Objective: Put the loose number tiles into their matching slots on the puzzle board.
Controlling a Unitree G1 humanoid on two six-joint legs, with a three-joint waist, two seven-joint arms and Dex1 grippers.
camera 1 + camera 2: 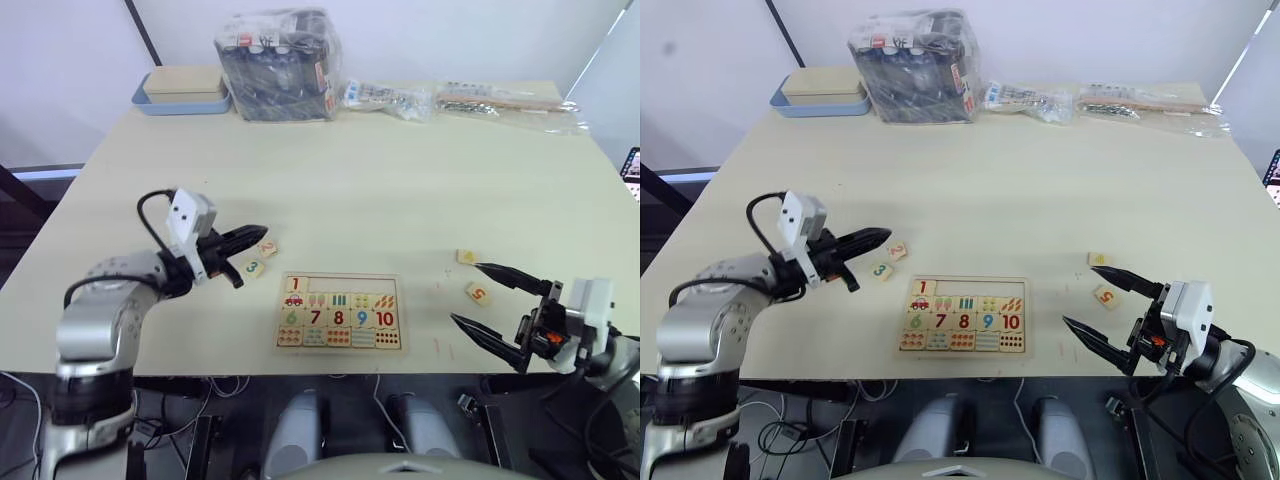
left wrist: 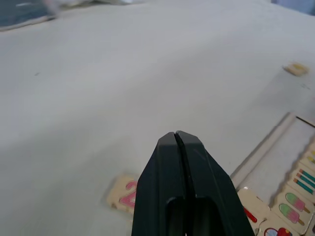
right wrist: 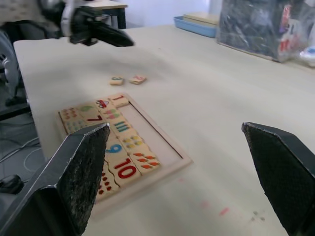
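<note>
The pale tabletop (image 1: pixel 380 190) carries the puzzle board (image 1: pixel 340 311) near its front edge, loose number tiles 2 (image 1: pixel 267 248), 3 (image 1: pixel 254 268) and 5 (image 1: pixel 478 293) beside it, and a plastic-wrapped dark bundle (image 1: pixel 277 66), blue tray (image 1: pixel 182 97) and clear packets (image 1: pixel 470 101) along the far edge.

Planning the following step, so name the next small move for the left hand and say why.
Probably open the left hand and lower it onto the small pale wooden tile printed with a red 2. Its fingers are shut and empty just above that tile, and the flat pale wooden puzzle board has only the 1 in its top row.
</note>
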